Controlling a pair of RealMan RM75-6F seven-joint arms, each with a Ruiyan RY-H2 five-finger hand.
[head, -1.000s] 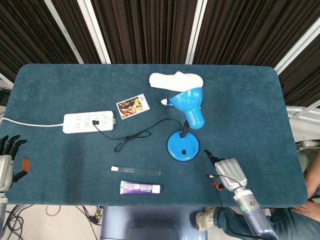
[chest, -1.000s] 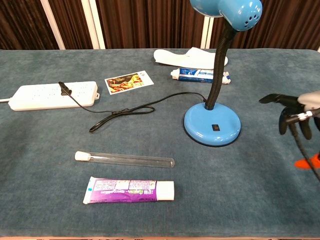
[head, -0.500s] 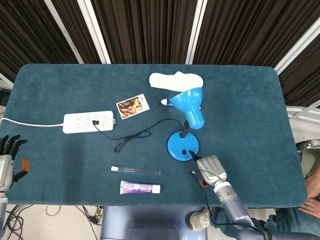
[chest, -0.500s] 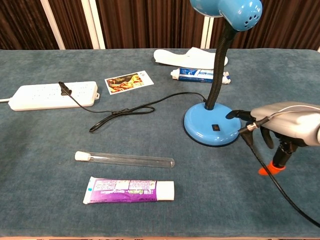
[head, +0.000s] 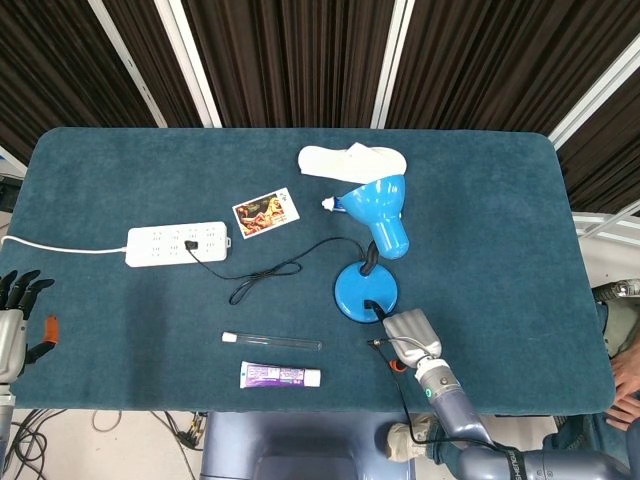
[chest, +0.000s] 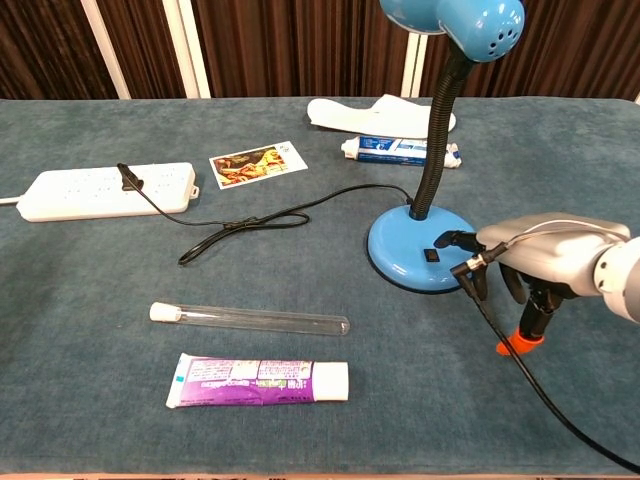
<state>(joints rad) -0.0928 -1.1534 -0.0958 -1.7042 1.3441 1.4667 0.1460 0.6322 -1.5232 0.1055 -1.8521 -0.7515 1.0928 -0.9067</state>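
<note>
Here, right robot hand (chest: 520, 262) shown by the bench's near edge, one fingertip (chest: 443, 239) laid on the blue lamp base (chest: 405, 255) beside its switch, nothing grasped, left robot hand (head: 15, 315) held released off the bench's left edge.

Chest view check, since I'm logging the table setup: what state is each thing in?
Desk lamp: upright, head bent over.
Lamp cord: plugged into power strip.
Test tube: lying flat, capped.
Purple toothpaste tube: lying flat.
Right hand: holds nothing, a fingertip at the lamp base switch.
Left hand: open, off the table edge.
</note>
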